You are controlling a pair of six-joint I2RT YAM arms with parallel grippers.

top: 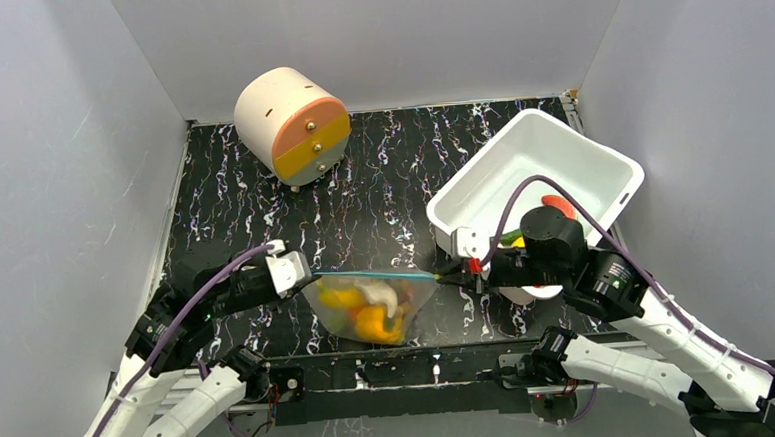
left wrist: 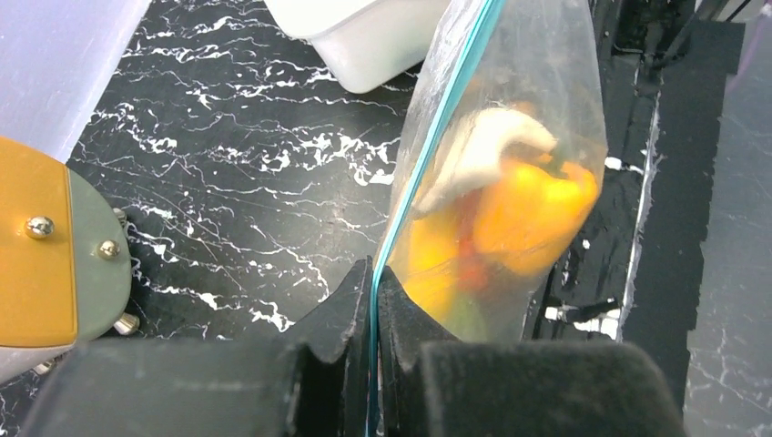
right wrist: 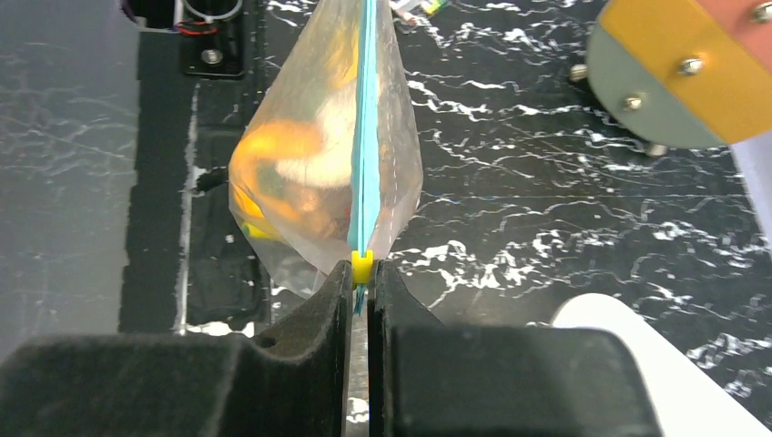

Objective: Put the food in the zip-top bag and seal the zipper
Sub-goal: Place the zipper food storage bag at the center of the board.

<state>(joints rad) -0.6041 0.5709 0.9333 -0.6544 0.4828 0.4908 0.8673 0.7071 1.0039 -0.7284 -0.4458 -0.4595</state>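
Observation:
The clear zip-top bag hangs between my two grippers above the table's near edge, with its teal zipper stretched straight along the top. Inside are the food pieces: an orange-yellow pepper, a white piece, red and green bits. My left gripper is shut on the zipper's left end. My right gripper is shut on the zipper's right end, with a small yellow slider pinched at the fingertips. More food, red and green pieces, shows by the right arm at the white tub.
A white tub stands at the right back, just behind my right arm. A round cream drum with an orange and grey face lies at the back left. A black rail runs along the table's near edge under the bag.

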